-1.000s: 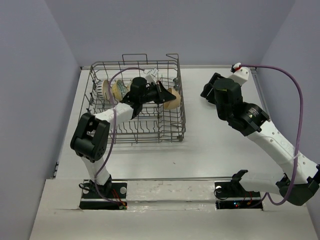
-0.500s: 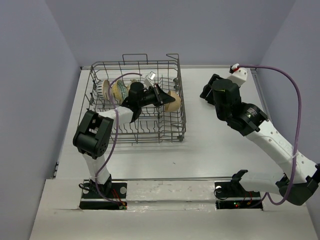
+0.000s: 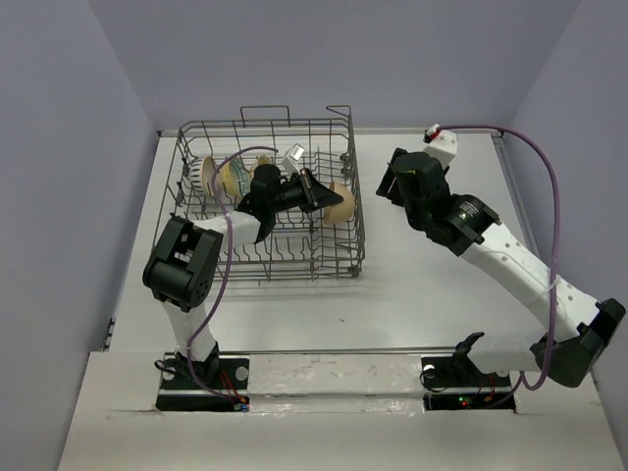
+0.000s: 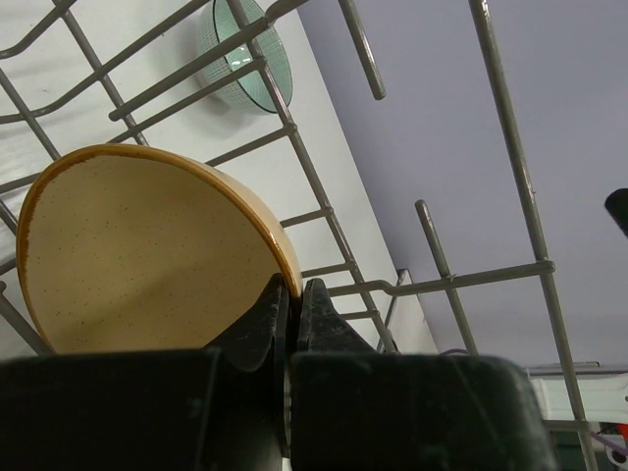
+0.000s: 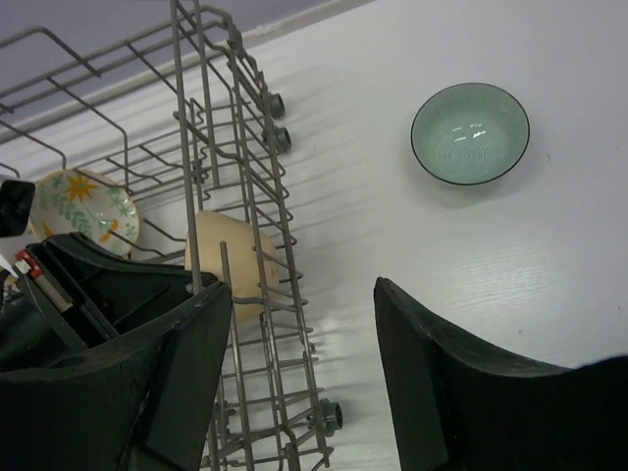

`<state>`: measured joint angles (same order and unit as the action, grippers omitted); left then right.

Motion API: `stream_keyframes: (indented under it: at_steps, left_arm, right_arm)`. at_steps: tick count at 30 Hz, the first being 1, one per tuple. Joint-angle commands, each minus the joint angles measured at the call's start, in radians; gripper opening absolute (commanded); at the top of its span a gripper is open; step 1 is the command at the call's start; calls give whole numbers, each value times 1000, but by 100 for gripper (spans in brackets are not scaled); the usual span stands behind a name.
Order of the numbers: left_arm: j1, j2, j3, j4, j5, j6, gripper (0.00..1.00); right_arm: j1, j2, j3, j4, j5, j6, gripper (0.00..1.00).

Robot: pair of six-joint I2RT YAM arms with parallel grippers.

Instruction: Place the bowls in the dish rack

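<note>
The grey wire dish rack stands at the back left of the table. Inside it my left gripper is shut on the rim of a plain tan bowl, held on edge against the rack's right wall. The left wrist view shows the tan bowl pinched between the fingertips of the left gripper. A floral bowl and a ribbed white-and-tan bowl stand on edge at the rack's left. My right gripper hangs open just right of the rack, empty. The teal bowl sits upright on the table beyond the right gripper.
Rack wires cross close around the left gripper. The rack's right wall stands beside the right gripper's left finger. Grey walls enclose the table on three sides. In the top view the right arm hides the teal bowl.
The right arm has swung left toward the rack's right side. The left gripper, still holding the tan bowl, has shifted a little inside the rack.
</note>
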<state>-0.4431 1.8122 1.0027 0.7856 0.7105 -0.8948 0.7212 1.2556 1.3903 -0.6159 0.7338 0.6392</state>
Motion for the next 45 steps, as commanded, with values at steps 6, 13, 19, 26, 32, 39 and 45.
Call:
stream_keyframes:
  at_steps: [6,13,19,26,32,39,45]
  left_arm:
    - [-5,-19,19,55,49,17,0]
    - [-3,-11,27,41,46,22,0]
    - [-3,-5,33,30,46,23,0]
    - [-3,-7,37,20,43,31,0]
    - [-3,-11,37,1,33,30,0]
    - [4,-27,25,-42,6,39,0]
    - [12,-51,27,-115,-46,74,0]
  right_arm:
    - [4,80,16,111,-137,-56,66]
    - [4,152,44,137,-197,-76,67]
    - [4,202,49,150,-226,-81,67]
    - [4,245,44,162,-226,-79,63]
    - [4,263,26,169,-211,-64,52]
    - [4,268,13,173,-201,-53,37]
    - [4,268,9,174,-195,-53,34]
